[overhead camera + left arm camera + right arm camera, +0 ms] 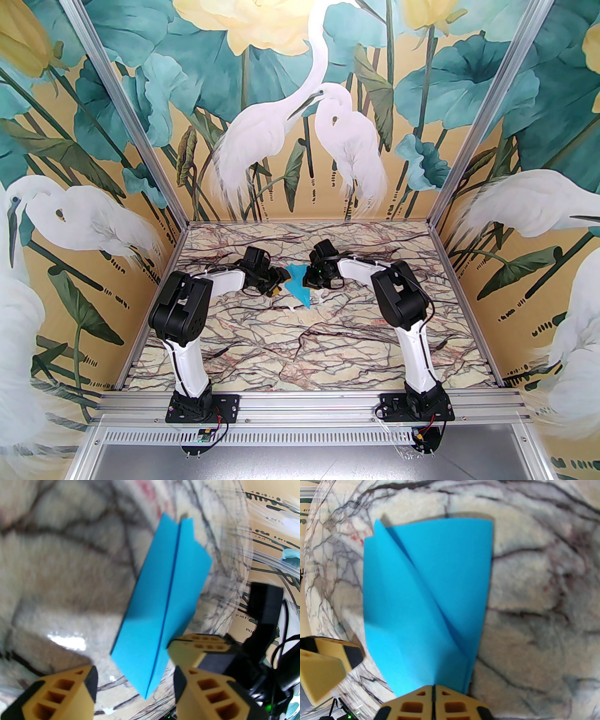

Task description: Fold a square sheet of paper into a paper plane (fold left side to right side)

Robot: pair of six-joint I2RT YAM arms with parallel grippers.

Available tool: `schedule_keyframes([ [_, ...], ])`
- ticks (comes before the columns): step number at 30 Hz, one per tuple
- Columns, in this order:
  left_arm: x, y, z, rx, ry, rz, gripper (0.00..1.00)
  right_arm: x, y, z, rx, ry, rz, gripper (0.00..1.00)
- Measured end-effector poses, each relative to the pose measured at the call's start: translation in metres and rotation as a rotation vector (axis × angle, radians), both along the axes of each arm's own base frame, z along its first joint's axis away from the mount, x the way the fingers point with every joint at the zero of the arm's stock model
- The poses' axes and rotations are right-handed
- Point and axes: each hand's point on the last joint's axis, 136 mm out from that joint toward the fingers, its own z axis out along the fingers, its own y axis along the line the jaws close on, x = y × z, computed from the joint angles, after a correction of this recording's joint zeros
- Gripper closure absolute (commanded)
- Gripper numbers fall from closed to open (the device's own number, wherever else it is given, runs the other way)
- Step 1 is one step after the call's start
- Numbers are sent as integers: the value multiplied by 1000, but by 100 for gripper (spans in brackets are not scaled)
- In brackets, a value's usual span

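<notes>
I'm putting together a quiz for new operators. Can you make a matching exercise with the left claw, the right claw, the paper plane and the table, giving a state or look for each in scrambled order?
Things:
1. left claw
2. right claw
3. paper plane
4. table

States:
A. marbled, with dark veins
B. open
C. bright blue, creased
D. shut on the paper

Pairs: 1-B; 2-D; 3-C; 4-A
</notes>
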Motion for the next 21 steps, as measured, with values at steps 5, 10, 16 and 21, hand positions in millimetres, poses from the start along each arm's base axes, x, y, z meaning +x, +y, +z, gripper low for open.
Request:
schedule_keyframes([
  [5, -2, -14, 1, -3, -11, -20, 42, 0, -2, -1, -7, -2, 4, 93],
  [10, 3, -21, 0, -15, -26, -22, 46, 0, -2, -2, 1, -6, 6, 93],
  [16, 16, -34, 8, -72, -103, -33, 48, -1, -2, -1, 13, -16, 6, 94],
  [21, 25, -46, 16, -138, -159, -49, 55, -1, -1, -1, 29, -21, 7, 94],
])
